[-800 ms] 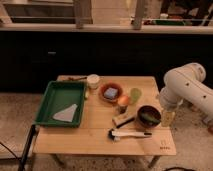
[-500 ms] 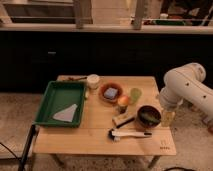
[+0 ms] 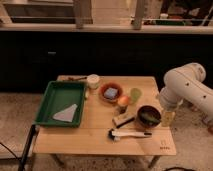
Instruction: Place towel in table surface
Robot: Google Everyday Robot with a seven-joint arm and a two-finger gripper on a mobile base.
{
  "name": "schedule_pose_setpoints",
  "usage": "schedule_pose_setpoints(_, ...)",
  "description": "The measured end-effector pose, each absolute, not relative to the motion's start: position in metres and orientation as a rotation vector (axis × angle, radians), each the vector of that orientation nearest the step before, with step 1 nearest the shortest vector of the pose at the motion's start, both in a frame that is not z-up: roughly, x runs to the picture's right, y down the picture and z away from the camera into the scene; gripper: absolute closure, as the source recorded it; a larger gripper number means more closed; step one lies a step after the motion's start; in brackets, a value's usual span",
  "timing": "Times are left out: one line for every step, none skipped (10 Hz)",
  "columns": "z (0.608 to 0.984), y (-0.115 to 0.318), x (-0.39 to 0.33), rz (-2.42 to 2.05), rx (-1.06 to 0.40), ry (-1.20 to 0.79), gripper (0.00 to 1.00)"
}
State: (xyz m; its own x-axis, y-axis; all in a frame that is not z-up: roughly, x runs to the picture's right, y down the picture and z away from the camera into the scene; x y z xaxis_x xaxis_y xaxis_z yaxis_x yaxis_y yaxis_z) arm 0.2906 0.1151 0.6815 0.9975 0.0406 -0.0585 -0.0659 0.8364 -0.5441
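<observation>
Gripper point(image 3: 167, 116) hangs well above the right edge of the table point(image 3: 95, 141), just beside the dark bowl point(image 3: 149, 117). Its grip state cannot be determined. The white arm point(image 3: 186, 86) rises from it to the right. The towel point(image 3: 65, 115) lies flat inside the green tray point(image 3: 50, 93) at the table's left end, well apart from the gripper.

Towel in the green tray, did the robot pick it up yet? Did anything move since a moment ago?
No, nothing visibly changed. The towel lies in the green tray just as before. The gripper hangs at the right edge of the table, beside the dark bowl, in the same spot as earlier. Everything else on the table kept its place too.
</observation>
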Motion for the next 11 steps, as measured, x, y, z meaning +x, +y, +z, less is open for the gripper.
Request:
schedule_pose_setpoints(0.681,0.115,0.291,0.056,-0.577,0.045,0.20)
schedule_pose_setpoints(0.681,0.115,0.291,0.056,-0.577,0.045,0.20)
schedule_pose_setpoints(0.681,0.115,0.291,0.056,-0.577,0.045,0.20)
schedule_pose_setpoints(0.681,0.115,0.291,0.056,-0.577,0.045,0.20)
schedule_pose_setpoints(0.681,0.115,0.291,0.056,-0.577,0.045,0.20)
schedule_pose_setpoints(0.680,0.116,0.289,0.049,-0.576,0.046,0.20)
schedule_pose_setpoints(0.680,0.116,0.283,0.035,-0.574,0.045,0.20)
schedule_pose_setpoints(0.680,0.117,0.267,0.005,-0.572,0.038,0.20)
schedule_pose_setpoints(0.681,0.118,0.254,-0.015,-0.570,0.033,0.20)
schedule_pose_setpoints(0.681,0.117,0.238,-0.046,-0.567,0.028,0.20)
schedule_pose_setpoints(0.681,0.117,0.229,-0.065,-0.565,0.025,0.20)
